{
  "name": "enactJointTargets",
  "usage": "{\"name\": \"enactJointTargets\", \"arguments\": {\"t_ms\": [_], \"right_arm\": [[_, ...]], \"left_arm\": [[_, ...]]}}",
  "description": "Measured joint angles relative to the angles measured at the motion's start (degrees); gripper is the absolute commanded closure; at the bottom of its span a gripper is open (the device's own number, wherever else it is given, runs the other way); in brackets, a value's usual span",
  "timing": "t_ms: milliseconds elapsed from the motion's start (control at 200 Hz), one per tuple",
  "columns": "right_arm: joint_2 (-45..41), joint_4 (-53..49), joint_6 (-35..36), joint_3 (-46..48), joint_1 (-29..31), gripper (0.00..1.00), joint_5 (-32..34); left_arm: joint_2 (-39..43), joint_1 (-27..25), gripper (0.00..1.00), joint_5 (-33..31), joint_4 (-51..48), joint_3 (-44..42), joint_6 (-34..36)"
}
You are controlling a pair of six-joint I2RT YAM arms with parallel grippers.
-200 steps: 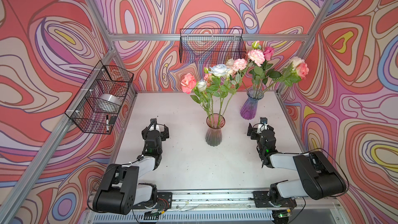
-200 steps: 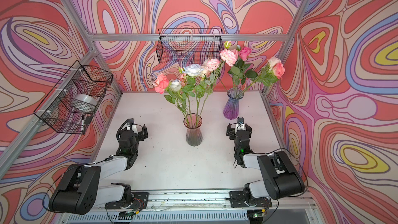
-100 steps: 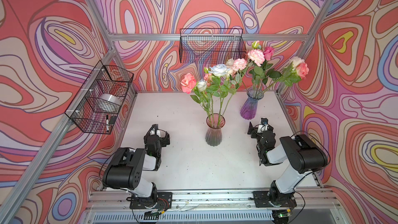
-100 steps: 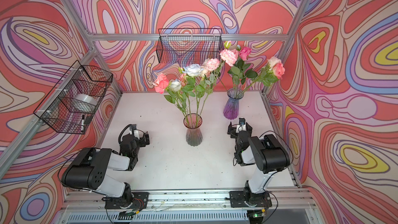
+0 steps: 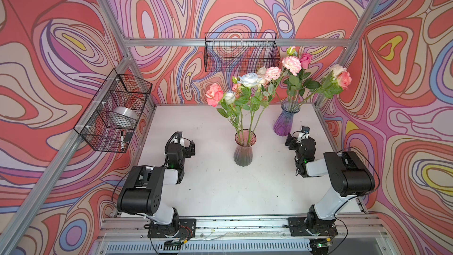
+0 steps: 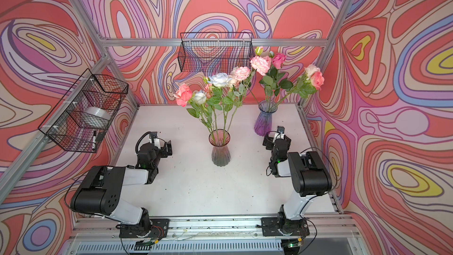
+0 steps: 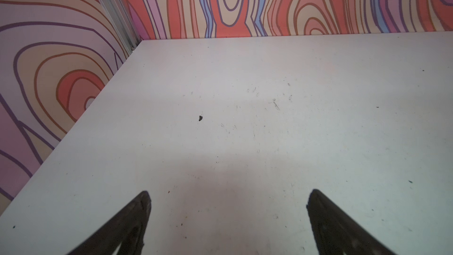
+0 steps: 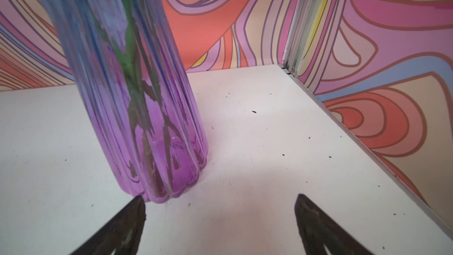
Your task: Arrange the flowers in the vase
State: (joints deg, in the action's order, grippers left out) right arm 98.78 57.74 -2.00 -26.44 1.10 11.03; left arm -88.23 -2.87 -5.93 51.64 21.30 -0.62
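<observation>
Left claw (image 7: 229,192) is spread wide open with nothing in it, hanging over bare bench (image 7: 245,94) near the left edge. Your right claw (image 8: 220,196) is just as open and empty. One tip hangs in the air just short of the purple vase (image 8: 147,118), and it's not touching.

What changed over the last second: both elbows have lifted and folded in, while the claws stayed roughly where they were. No bloom or vase has budged.

The flowers (image 5: 247,87) are all standing in glass. One bunch is in the pinkish vase (image 5: 243,153) mid-bench, and the second bunch (image 5: 294,77) is in the purple one toward the far right corner. In both top views no stems are lying on the bench.

Reads to me like the job's done and you're just parking the arms.
</observation>
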Motion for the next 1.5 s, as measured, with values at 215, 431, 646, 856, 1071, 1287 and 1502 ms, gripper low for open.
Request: {"name": "enactJointTargets", "arguments": {"t_ms": [215, 431, 646, 856, 1071, 1287, 1502], "right_arm": [[0.0, -0.9, 0.0, 0.0, 0.0, 0.02, -0.1], [0.0, -0.9, 0.0, 0.0, 0.0, 0.02, -0.1], [0.0, -1.2, 0.0, 0.0, 0.0, 0.02, -0.1], [0.0, -1.2, 0.0, 0.0, 0.0, 0.02, -0.1], [0.0, -1.2, 0.0, 0.0, 0.0, 0.02, -0.1], [0.0, -1.6, 0.0, 0.0, 0.0, 0.02, -0.2], [0.0, -2.1, 0.0, 0.0, 0.0, 0.02, -0.4]], "left_arm": [[0.0, 0.0, 0.0, 0.1, -0.1, 0.0, 0.0], [0.0, 0.0, 0.0, 0.2, -0.1, 0.0, 0.0], [0.0, 0.0, 0.0, 0.2, -0.1, 0.0, 0.0], [0.0, 0.0, 0.0, 0.2, -0.1, 0.0, 0.0], [0.0, 0.0, 0.0, 0.2, -0.1, 0.0, 0.0], [0.0, 0.0, 0.0, 0.2, -0.1, 0.0, 0.0], [0.0, 0.0, 0.0, 0.2, -0.1, 0.0, 0.0]]}}
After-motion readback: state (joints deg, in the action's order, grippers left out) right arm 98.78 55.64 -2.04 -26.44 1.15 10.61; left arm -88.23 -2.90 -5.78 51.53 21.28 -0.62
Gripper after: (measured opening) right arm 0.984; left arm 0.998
